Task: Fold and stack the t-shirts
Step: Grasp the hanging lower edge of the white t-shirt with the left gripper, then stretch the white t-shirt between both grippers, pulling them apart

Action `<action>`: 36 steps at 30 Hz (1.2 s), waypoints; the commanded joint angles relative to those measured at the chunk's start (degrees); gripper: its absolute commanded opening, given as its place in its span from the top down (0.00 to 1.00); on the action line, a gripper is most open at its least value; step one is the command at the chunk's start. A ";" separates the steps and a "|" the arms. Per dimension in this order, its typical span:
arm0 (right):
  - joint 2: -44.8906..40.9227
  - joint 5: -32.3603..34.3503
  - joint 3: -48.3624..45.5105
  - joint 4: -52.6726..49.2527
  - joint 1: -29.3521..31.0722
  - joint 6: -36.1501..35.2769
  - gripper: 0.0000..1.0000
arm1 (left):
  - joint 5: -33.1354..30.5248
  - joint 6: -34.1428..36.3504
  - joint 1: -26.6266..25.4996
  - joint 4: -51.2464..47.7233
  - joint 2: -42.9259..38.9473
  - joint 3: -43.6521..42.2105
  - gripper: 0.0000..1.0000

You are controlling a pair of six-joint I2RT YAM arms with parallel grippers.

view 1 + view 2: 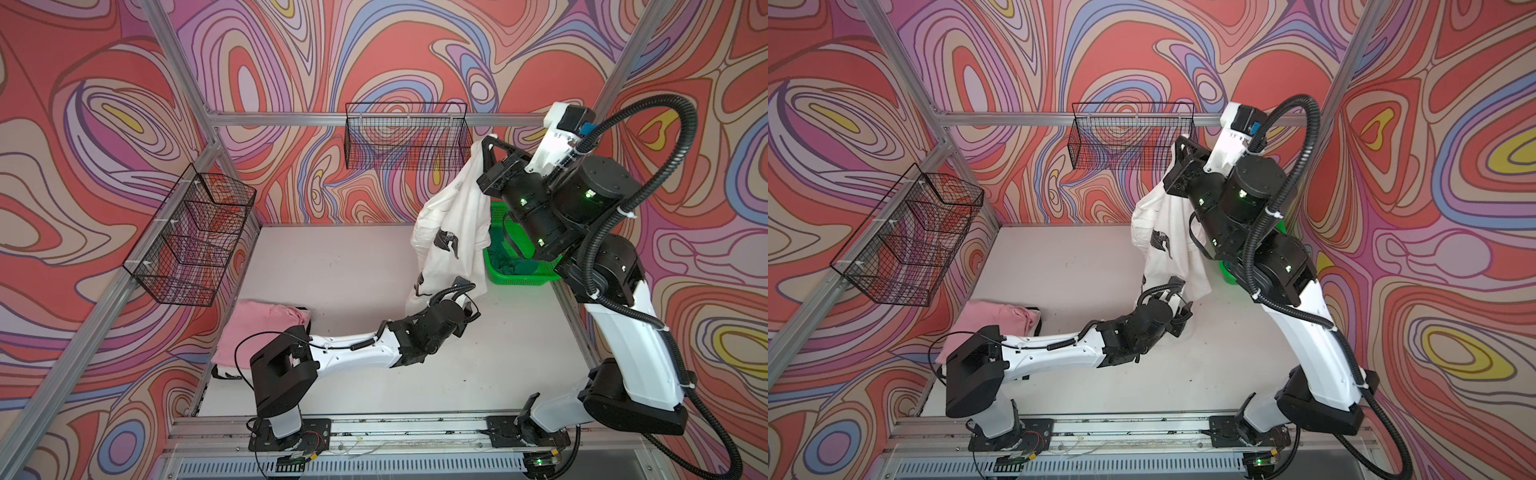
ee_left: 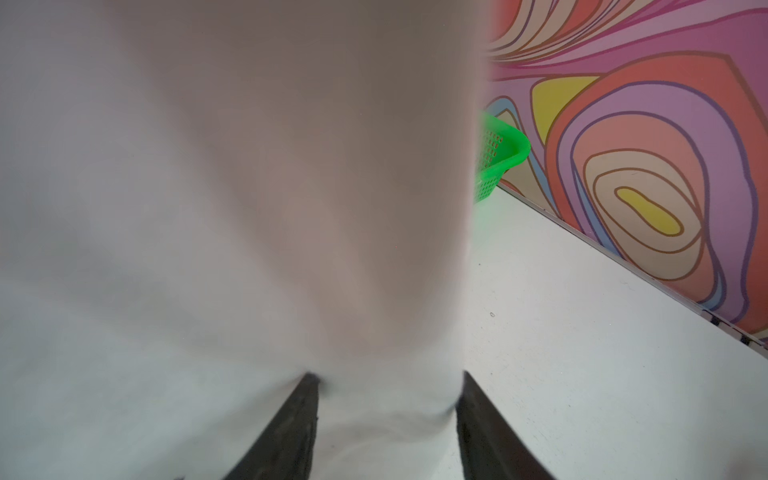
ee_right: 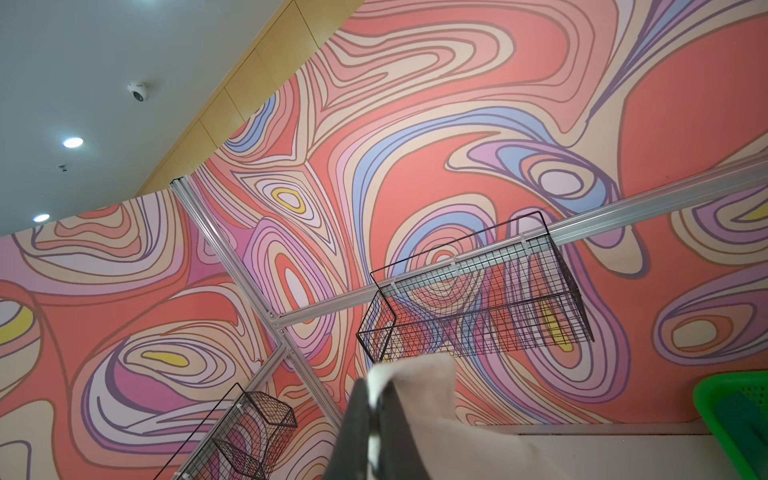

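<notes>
The white t-shirt point(image 1: 453, 224) point(image 1: 1163, 257) hangs full length over the table's right side. My right gripper point(image 1: 488, 143) point(image 3: 374, 386) is shut on its top edge, high up; the white t-shirt point(image 3: 436, 415) spills from between the fingers. My left gripper point(image 1: 469, 293) point(image 2: 388, 376) sits at the hanging hem, its jaws still apart with a fold of the white t-shirt point(image 2: 249, 208) between them. A folded pink t-shirt point(image 1: 266, 328) point(image 1: 992, 324) lies at the table's left edge. A dark green t-shirt point(image 1: 505, 259) lies in the green basket point(image 1: 523, 278).
The green basket point(image 2: 498, 153) point(image 3: 706, 399) stands at the table's back right corner, behind the hanging cloth. Black wire baskets hang on the back rail point(image 1: 407, 137) and the left rail point(image 1: 191, 237). The white table point(image 1: 332, 270) is edged by aluminium frame rails.
</notes>
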 commanded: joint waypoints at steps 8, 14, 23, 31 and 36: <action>-4.68 4.44 -3.91 6.46 0.31 -0.65 1.00 | 1.42 -0.97 2.06 -1.21 -1.93 0.67 1.00; -6.26 8.50 -5.46 7.25 0.35 -3.05 1.00 | 5.74 -3.83 2.08 -2.31 -10.14 -4.92 1.00; -11.33 20.78 -10.79 11.57 0.35 -12.91 1.00 | 15.57 -5.36 1.97 -25.09 -37.45 -10.30 1.00; -17.55 20.51 -12.18 7.16 0.28 -11.01 1.00 | 10.79 -2.69 1.97 -55.86 -53.92 0.90 1.00; -19.19 20.80 -8.88 1.78 0.35 -10.04 1.00 | 9.13 -1.25 1.97 -69.27 -53.87 14.97 1.00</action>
